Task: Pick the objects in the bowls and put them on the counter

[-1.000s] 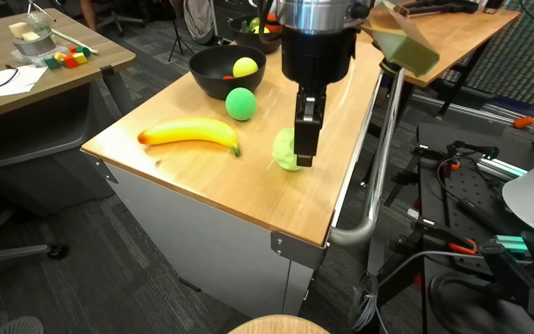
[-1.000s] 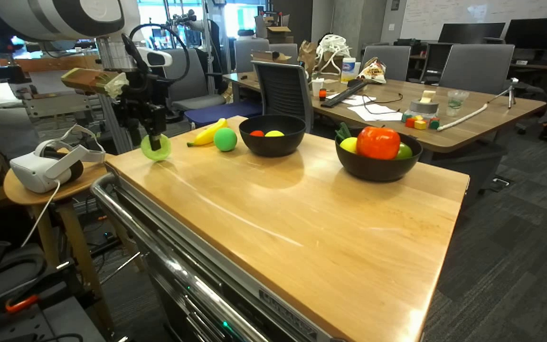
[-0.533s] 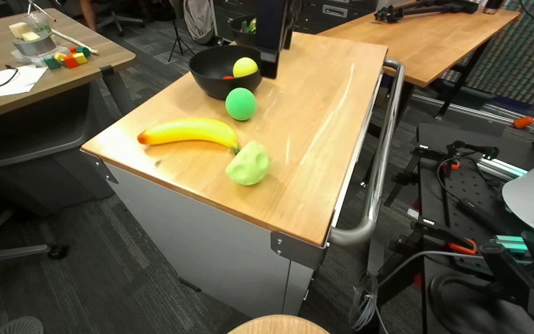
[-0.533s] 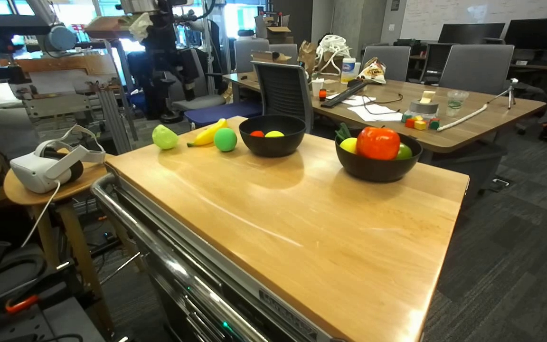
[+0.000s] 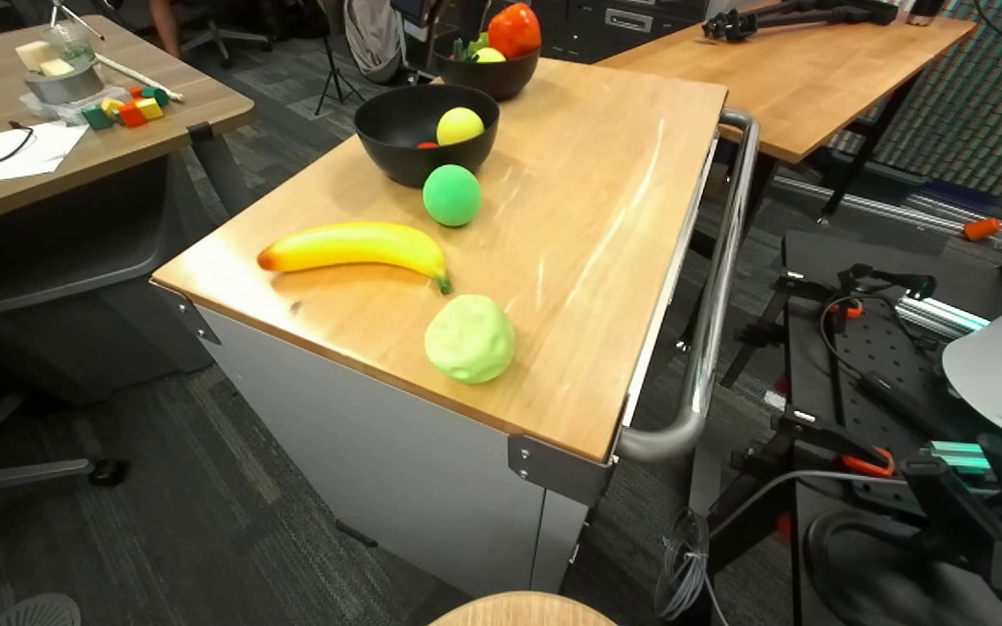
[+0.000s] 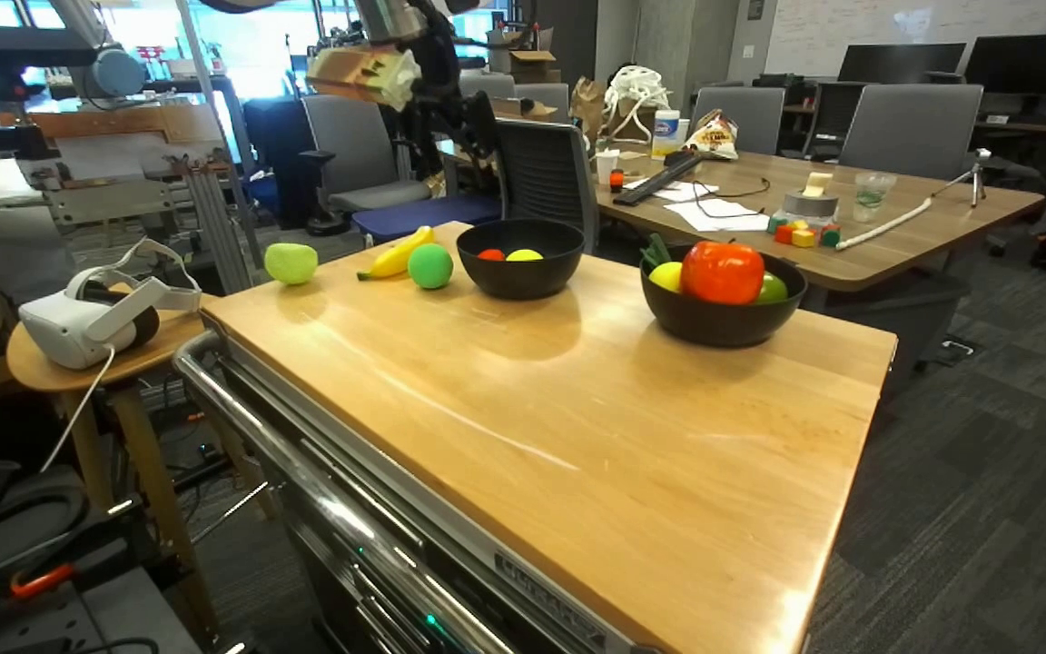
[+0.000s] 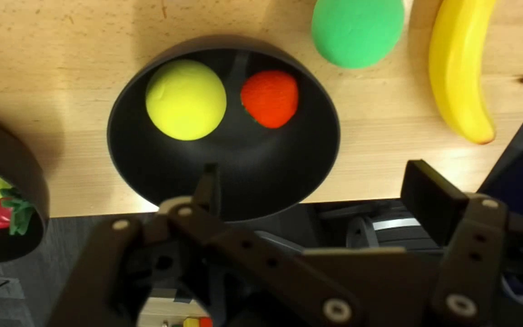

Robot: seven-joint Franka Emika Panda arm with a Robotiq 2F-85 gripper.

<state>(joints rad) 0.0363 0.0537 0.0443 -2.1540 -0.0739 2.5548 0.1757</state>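
Currently, the black two-fingered end effector [image 7: 312, 187] hangs higher than the light wooden tabletop [image 5: 588, 217], its jaws spread wide; ahead of them in the wrist view, a yellow round fruit [image 7: 186, 100] and a red strawberry-like fruit [image 7: 269, 98] lie inside a round black bowl [image 7: 266, 175]. A second round black bowl [image 7: 16, 159] stands off to one side, while a dimpled pale green apple [image 5: 470, 339] rests on the tabletop, well apart from the end effector.
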